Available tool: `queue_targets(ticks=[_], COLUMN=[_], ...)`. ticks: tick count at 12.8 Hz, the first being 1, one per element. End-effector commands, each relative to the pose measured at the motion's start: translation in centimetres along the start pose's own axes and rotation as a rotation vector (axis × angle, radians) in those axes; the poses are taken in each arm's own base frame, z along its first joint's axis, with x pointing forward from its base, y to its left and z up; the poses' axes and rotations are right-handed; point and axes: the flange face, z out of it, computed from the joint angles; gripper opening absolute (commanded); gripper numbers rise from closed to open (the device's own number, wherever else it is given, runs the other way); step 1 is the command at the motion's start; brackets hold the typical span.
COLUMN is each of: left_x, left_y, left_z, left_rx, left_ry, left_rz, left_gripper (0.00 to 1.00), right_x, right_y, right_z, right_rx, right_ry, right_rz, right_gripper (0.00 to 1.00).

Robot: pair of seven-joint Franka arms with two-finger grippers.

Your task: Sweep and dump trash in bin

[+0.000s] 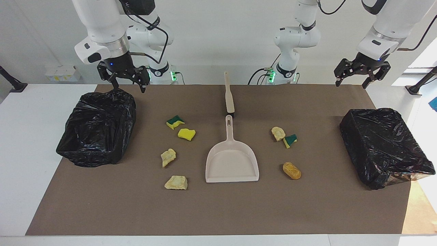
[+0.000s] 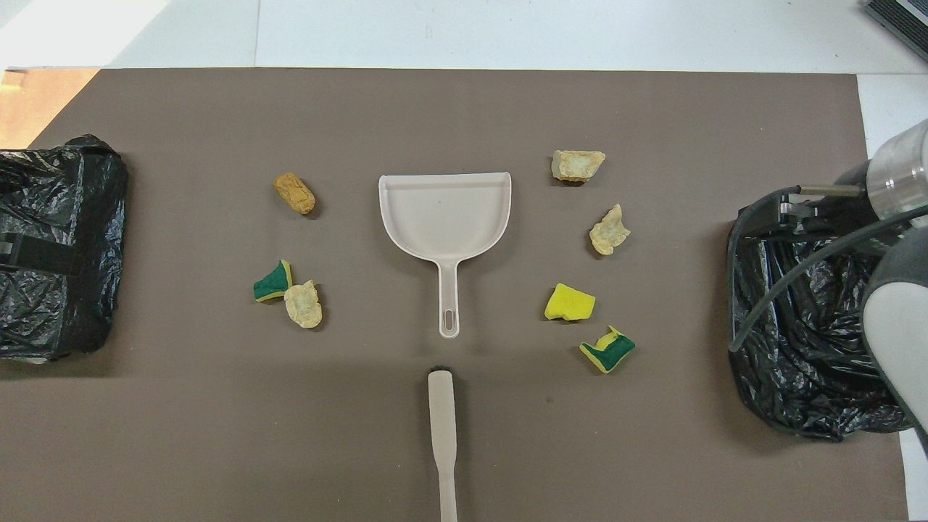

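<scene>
Brown mat [image 1: 218, 212] up front. First on it is a pale foam chunk [image 1: 175, 182], the scrap farthest from the robots on the right arm's side. Next comes the beige dustpan [image 1: 232, 160], dead centre, mouth away from the robots, handle pointing at them. Beside its mouth, toward the left arm's end, sits the orange-brown lump [image 1: 292, 170].

A second foam chunk [image 1: 168, 157] lies a little nearer the robots than the first. Nearer still come the yellow sponge piece [image 1: 186, 134] and the green-and-yellow sponge piece [image 1: 175, 122].

Over on the left arm's side, a third foam chunk [image 1: 278, 133] touches a small green sponge wedge [image 1: 290, 140]. All seven bits of trash lie loose on the mat, none in the pan.

Two bins lined with black bags flank the mat: the right-end bin [image 1: 97, 130] and the left-end bin [image 1: 385, 147].

In line with the pan handle, just clear of it, lies the brush [image 1: 228, 97].

Up top, the right gripper [image 1: 128, 88] hangs over the right-end bin's rim, fingers spread, empty. The left gripper [image 1: 351, 84] hovers over the left-end bin, fingers also apart, empty.
</scene>
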Motion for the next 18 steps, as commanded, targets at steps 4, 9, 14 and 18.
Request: queue_targets(ticks=[4,9,14,18], left_x=[-1.0,-1.1,-1.1,-0.9], left_y=[-0.3,-0.3,-0.1,1.1], left_z=[0.3,0.4,0.6,1.1], left_rx=[0.011,0.010,0.007,-0.039], left_ry=[-0.019,-0.027,-0.033,-0.027], left_rz=[0.004,0.010,0.013,0.024], left_gripper=[1.00,1.00,1.00,1.00], right_x=[-0.8,-0.7,-0.7,-0.7], right_y=[0.6,1.4,1.1,1.1], right_z=[0.0,0.2,0.2,0.2], right_rx=[0.014,0.016,0.062,0.063], right_ry=[-0.004,-0.002,-0.007,-0.006], right_rz=[0.016,0.027,0.030,0.025], right_gripper=[1.00,1.00,1.00,1.00])
